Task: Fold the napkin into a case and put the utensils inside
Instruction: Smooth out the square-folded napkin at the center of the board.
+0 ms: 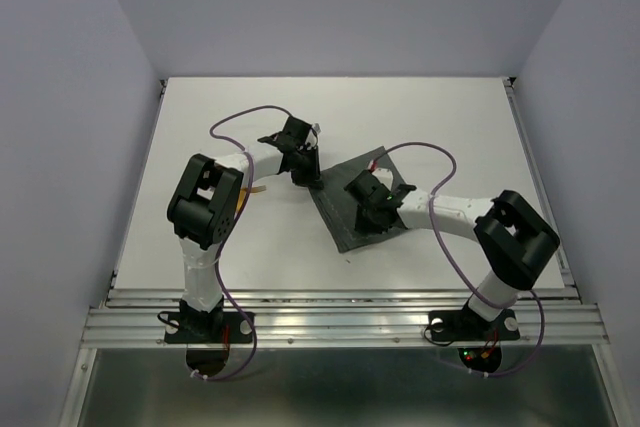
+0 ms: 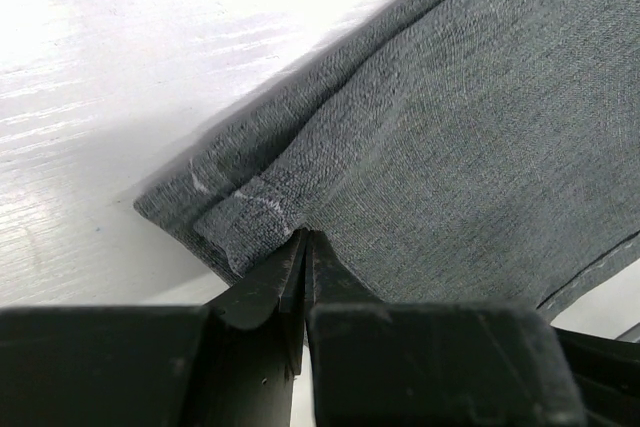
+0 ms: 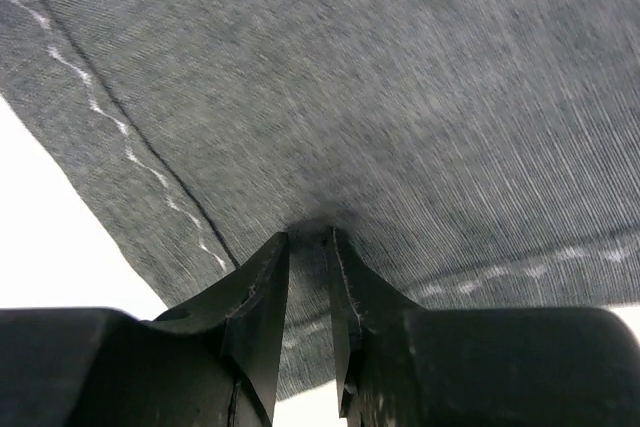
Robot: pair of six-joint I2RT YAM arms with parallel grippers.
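The dark grey-green napkin (image 1: 338, 219) lies partly folded on the white table, right of centre. My left gripper (image 1: 306, 180) is at its far-left corner. In the left wrist view the jaws (image 2: 305, 235) are shut on the edge of the doubled-over upper layer of cloth (image 2: 450, 127). My right gripper (image 1: 368, 211) is down by the near corner of the napkin. In the right wrist view its tips (image 3: 310, 239) are slightly apart on the cloth (image 3: 350, 77), near the stitched hem. A thin gold-coloured utensil (image 1: 257, 190) peeks out beside the left arm, left of the napkin. No finished case shows.
The white table (image 1: 420, 117) is walled by pale panels at the back and sides. A metal rail (image 1: 340, 317) runs along the near edge by the arm bases. Purple cables loop over both arms.
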